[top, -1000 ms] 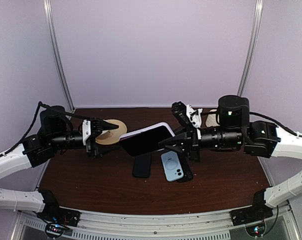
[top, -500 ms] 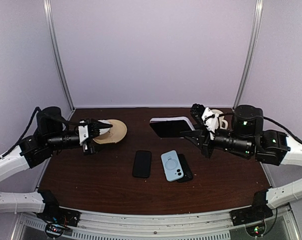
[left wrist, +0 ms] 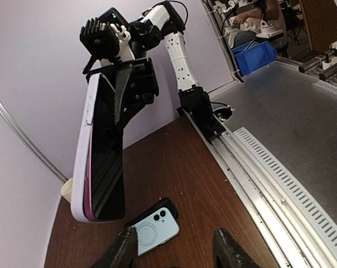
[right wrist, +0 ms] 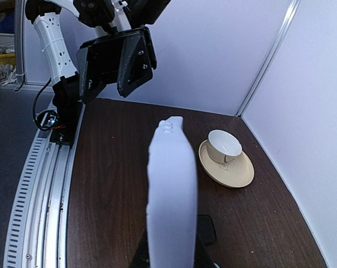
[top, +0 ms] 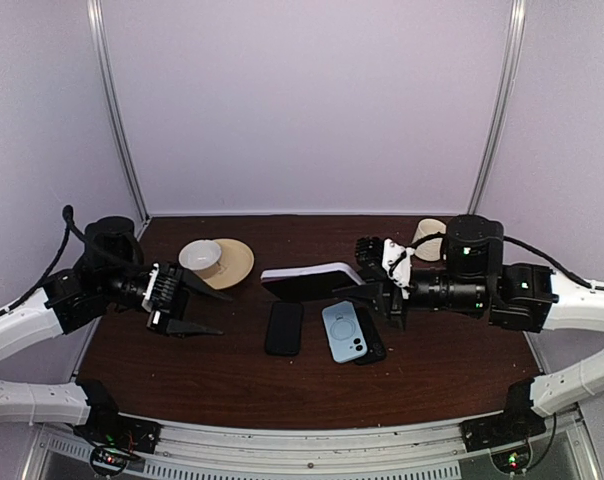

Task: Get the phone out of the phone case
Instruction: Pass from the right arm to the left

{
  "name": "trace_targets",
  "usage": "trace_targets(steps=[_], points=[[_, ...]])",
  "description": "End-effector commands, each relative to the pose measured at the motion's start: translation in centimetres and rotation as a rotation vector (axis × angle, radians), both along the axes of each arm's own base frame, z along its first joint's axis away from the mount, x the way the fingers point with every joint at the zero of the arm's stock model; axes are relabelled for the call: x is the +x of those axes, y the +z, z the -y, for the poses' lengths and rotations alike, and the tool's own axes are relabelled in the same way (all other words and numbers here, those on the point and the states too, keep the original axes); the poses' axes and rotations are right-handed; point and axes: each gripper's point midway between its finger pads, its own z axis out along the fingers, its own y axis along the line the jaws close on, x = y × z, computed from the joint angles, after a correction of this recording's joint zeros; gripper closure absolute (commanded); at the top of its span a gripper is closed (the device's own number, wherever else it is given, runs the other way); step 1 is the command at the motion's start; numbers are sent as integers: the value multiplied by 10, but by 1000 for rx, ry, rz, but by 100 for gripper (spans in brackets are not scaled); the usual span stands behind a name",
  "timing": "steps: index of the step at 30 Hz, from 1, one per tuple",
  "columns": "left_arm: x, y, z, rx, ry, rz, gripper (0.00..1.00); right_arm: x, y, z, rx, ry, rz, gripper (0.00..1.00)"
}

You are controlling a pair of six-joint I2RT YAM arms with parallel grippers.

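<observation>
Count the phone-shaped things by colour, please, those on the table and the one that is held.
White: 1, cased phone in the right hand.
Light blue: 1, blue item lying back up.
Black: 2, black phone and black slab partly under the blue item.
Total: 4.

Left claw point(top: 222, 312) drew back; right claw point(top: 372, 292) lowered the phone point(top: 310, 281)

Counting now: one white-cased phone point(top: 312, 280), up in my right gripper point(top: 360, 289). On the table point(top: 182, 372) below that gripper lie three flat pieces: one black phone point(top: 284, 328), one light-blue phone point(top: 342, 332) lying back up, and one dark slab point(top: 375, 346) tucked under the blue one. Phone or case, I can't tell. Cups, two: one cup point(top: 199, 256) on the single tan saucer point(top: 238, 262) just beyond my left gripper point(top: 202, 310), and a second cup point(top: 429, 238) behind my right wrist.
</observation>
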Motion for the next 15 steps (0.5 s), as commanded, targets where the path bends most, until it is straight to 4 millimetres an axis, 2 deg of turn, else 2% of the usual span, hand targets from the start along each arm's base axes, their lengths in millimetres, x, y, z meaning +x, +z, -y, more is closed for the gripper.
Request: trace_targets(steps=[1,9,15], points=[[-14,19,-2,-45,-80,3,55,-15,41,-14,142,120,90,100],[-17,19,-2,-42,-99,-11,65,-23,44,-22,152,186,102,100],[-14,16,1,-32,-92,-20,62,-33,47,-23,167,248,97,100]])
